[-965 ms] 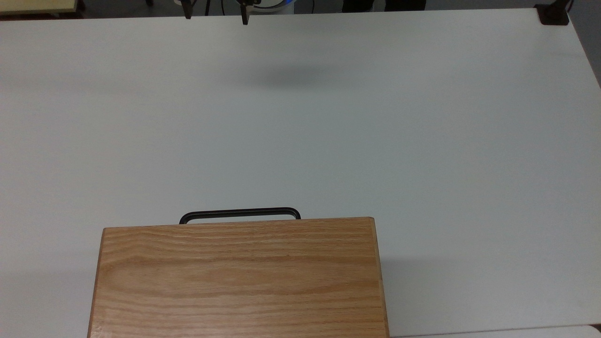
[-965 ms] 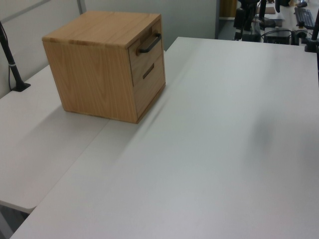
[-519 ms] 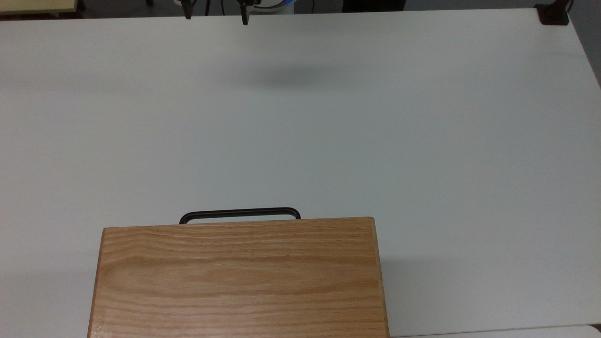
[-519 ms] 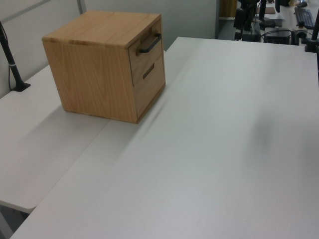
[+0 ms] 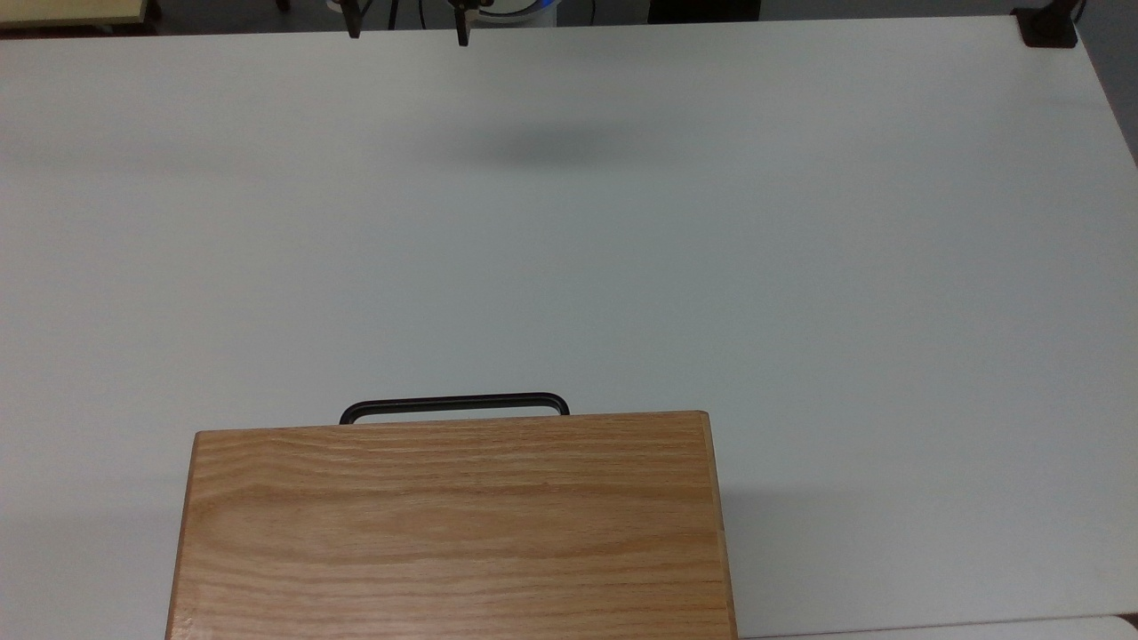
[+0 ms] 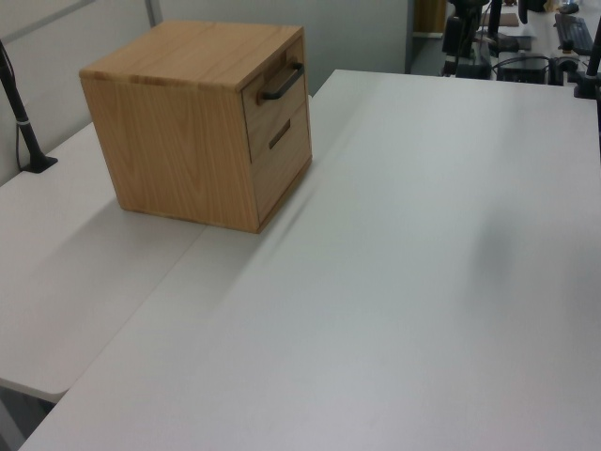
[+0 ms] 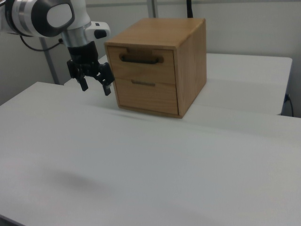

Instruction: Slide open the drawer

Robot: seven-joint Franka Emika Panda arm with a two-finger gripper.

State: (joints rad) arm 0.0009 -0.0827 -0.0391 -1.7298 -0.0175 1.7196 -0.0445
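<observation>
Comparing this moment with the earlier top and left views, we find almost nothing changed: the cabinet (image 5: 453, 524) sits on the same spot of the white table (image 5: 800, 267), its drawers are as flush as before, and the soft shadow on the tabletop lies where it did. At the top view's upper edge the two dark fingertips of the pincer (image 5: 407, 27) stand at nearly the same place.

Going from the right view's left, we see the white arm (image 7: 47, 16) reaching in, and below it the black pincer (image 7: 96, 87) hanging above the table with its two fingers (image 7: 107, 87) spread wide and nothing between them. To the right view's right of the pincer, and apart from it, stands the cabinet. The drawer (image 7: 146, 63) is the upper of two fronts facing the pincer, roughly level with it in that view; it is pushed fully in, so we cannot see what it holds. Its black bar handle (image 7: 141, 59) runs across the front. Beneath it is the lower drawer (image 7: 146, 94) with a cut-out slot and no handle, also pushed in.

In the left view the cabinet stands toward the left view's upper left, fronts turned to the left view's right. In the top view the handle juts from the cabinet's far edge, well apart from the pincer tips.
</observation>
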